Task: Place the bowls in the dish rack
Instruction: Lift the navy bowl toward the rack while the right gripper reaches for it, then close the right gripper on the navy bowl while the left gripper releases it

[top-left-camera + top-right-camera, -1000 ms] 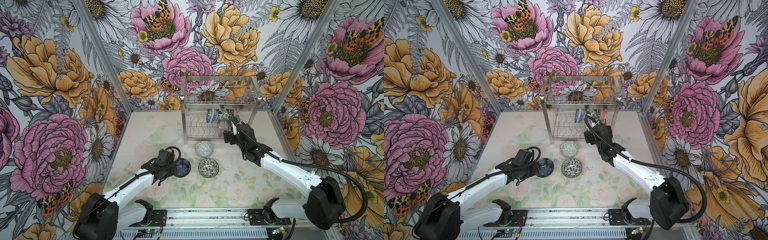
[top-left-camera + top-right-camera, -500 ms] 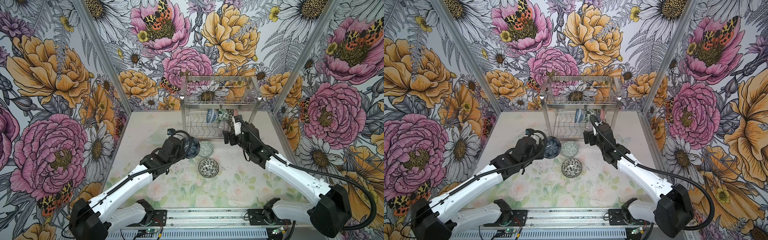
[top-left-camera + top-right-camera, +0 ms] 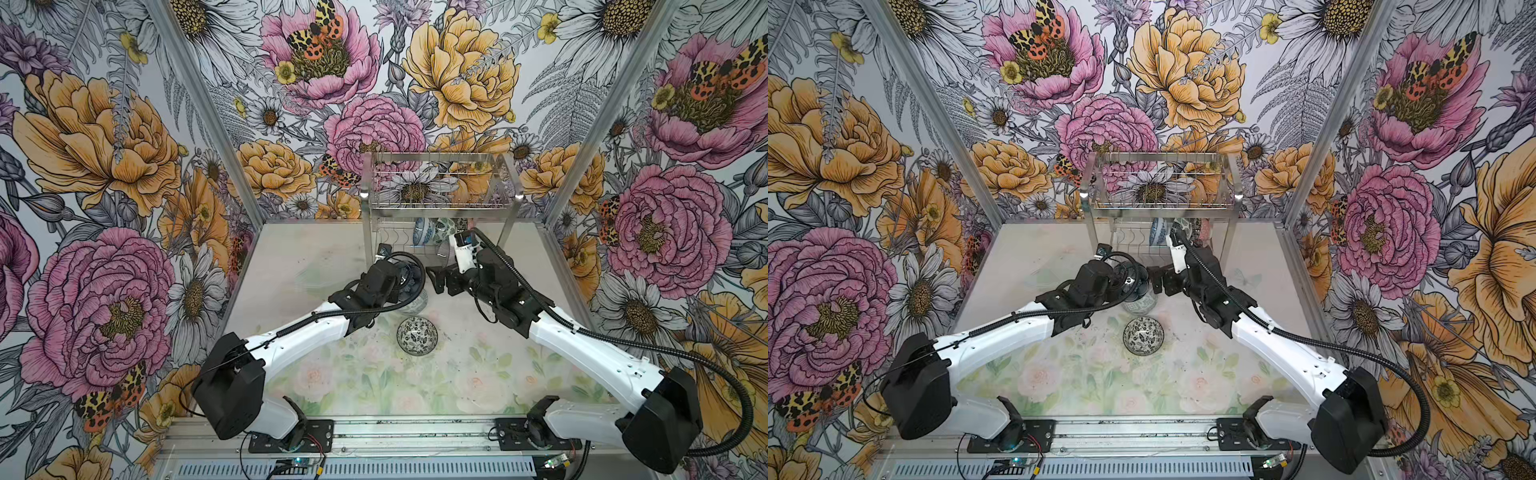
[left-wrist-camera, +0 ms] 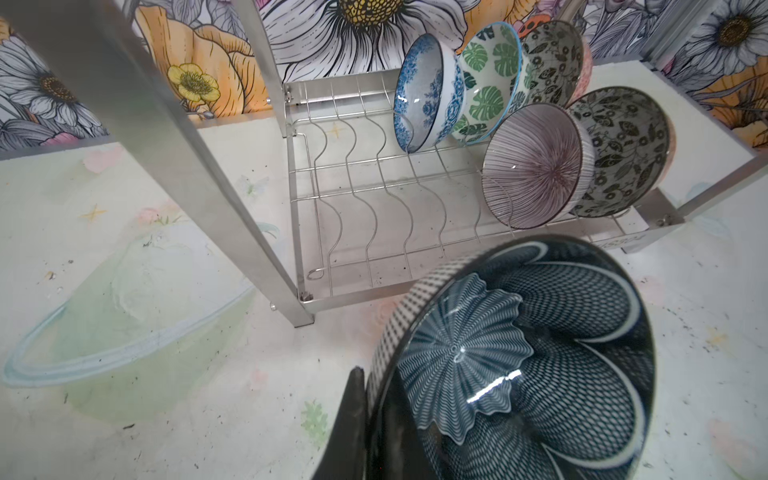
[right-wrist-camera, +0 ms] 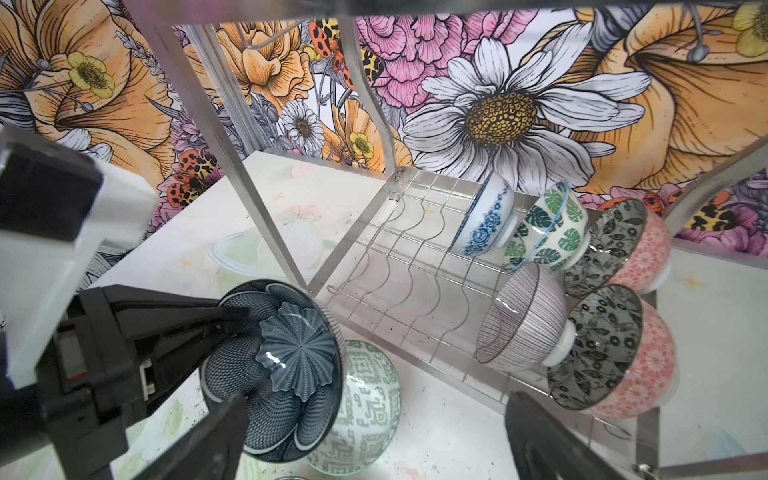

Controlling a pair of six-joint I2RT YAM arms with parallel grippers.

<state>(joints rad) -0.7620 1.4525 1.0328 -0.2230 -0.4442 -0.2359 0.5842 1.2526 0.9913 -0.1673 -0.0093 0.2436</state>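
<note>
- left gripper (image 5: 237,319) is clamped hard on the rim of the dark net-patterned bowl (image 4: 519,365): one finger (image 4: 353,415) on the outer wall, its partner inside.
- that bowl hangs on edge off the table (image 3: 374,386), its open face turned toward the right gripper (image 3: 435,277).
- the right gripper's jaws are spread wide with nothing in them, and its fingers (image 5: 540,440) frame the right wrist view.
- out past those open tips, between them, the grey-green bowl (image 5: 365,411) sits on the table.
- it's tucked right behind the held bowl, maybe touching it; the angle won't settle that.
- the dish rack (image 4: 374,195) stands just beyond the left fingertips, with the wavy dividers of its lower tier straight ahead of them.
- five bowls stand on edge in that tier, off to one side of the left fingers' line.
- back row: the blue bowl (image 4: 428,95), the green leaf bowl (image 4: 490,83) and the rear pink-backed bowl (image 4: 552,58).
- front row: the striped bowl (image 4: 536,166) and the front pink-backed bowl (image 4: 619,149), leaning together.
- the black-and-white floral bowl (image 3: 417,335) sits upright on the table behind both sets of fingers, toward the arm bases, apart from the rest.
</note>
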